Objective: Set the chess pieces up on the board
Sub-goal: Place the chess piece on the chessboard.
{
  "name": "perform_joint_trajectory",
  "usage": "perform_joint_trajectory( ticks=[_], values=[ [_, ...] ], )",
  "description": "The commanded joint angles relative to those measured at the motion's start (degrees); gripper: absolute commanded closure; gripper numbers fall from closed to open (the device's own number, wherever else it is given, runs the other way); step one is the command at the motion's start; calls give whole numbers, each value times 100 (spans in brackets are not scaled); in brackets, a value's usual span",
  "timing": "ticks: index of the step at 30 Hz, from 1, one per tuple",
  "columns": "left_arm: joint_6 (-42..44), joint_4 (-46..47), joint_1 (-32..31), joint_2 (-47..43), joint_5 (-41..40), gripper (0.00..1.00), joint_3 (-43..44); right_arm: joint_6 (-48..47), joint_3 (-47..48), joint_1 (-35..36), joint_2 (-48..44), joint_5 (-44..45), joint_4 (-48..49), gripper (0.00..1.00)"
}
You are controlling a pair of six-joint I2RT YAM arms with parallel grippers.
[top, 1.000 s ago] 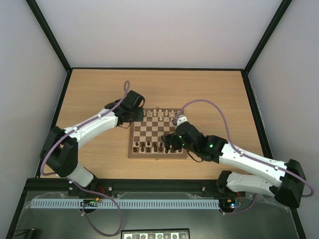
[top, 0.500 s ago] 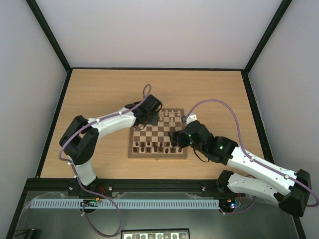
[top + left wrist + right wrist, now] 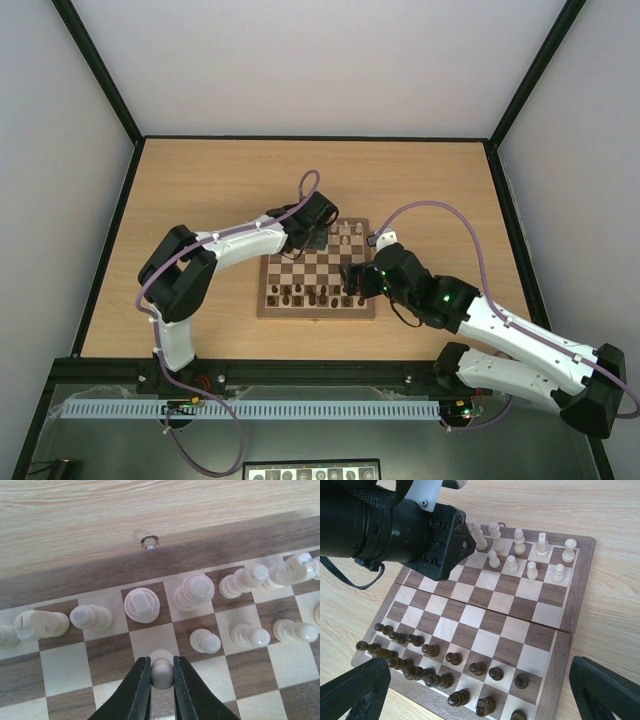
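We judge the job well along. The board (image 3: 300,265) lies in the middle of the bench (image 3: 200,180). Along its near edge, at the lower left of the right wrist view, the dark pieces (image 3: 430,650) stand in two rows that look complete. At the far edge, in the upper right of that view, the pale pieces (image 3: 519,541) fill what we can see of the back row, and four pawns stand in front of them on the right-hand side. The left pincer (image 3: 161,661) is clamped narrow on one more pale pawn (image 3: 161,674), low in the middle of the left wrist view. It is near the closest standing pawn and seemingly over the next square of that row. To the left of it the pawn squares are bare, so we reckon this pawn and a few more remain to place; where those others wait we cannot tell. The right pincer (image 3: 479,665) hangs wide above the near half of the board and holds nothing.
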Motion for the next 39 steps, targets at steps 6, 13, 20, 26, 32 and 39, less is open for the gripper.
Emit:
perform_joint_trajectory(
  ticks=[6,13,20,26,32,39],
  values=[
    [2,122,-10,253,-319,89,172,-29,-91,-45,-54,-82,-123,1],
    [6,185,-11,323,-280,89,117,-37,-93,-67,-44,-127,-105,1],
    [4,251,-10,417,-275,88,96,-47,-94,-74,-33,-139,-96,1],
    [-17,234,-10,438,-257,86,87,-54,-102,-72,-27,-153,-89,1],
    [-34,225,-1,438,-255,83,66,-59,-111,-74,-31,-162,-78,1],
    [-48,199,-1,421,-209,82,61,-64,-135,-79,-42,-187,-61,1]
  ],
)
